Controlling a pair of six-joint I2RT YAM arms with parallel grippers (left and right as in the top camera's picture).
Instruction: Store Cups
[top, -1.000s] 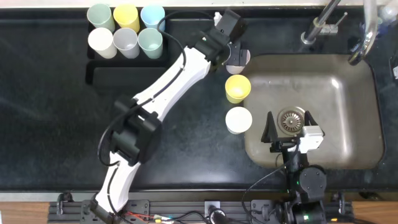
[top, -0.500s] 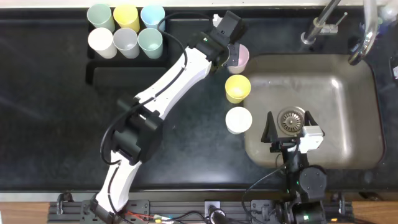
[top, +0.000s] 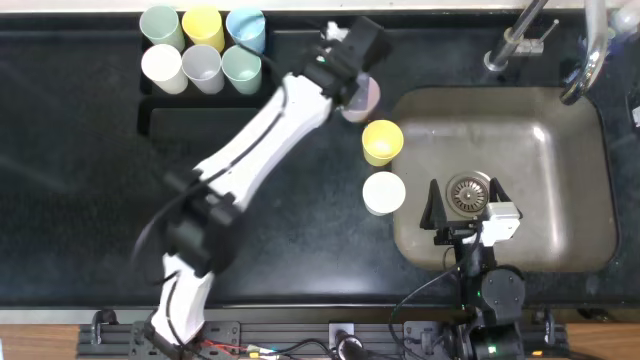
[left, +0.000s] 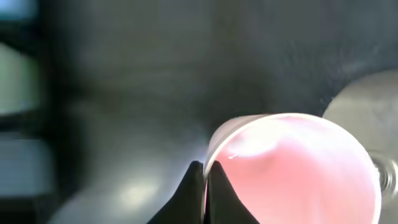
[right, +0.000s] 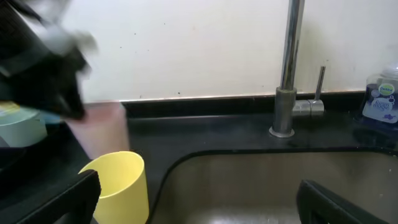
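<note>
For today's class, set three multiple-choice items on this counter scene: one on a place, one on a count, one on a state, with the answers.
1. The right claw hangs over: A the sink; B a stove; C a chopping board.
2. How many cups stand in the rack? A four; B six; C nine.
3. The left claw is: A wide open; B shut on the pink cup; C shut on a spoon.
Answers: 1 A, the basin lies below it in its wrist view; 2 B, two rows of three; 3 B, it pinches the cup's rim.
</note>
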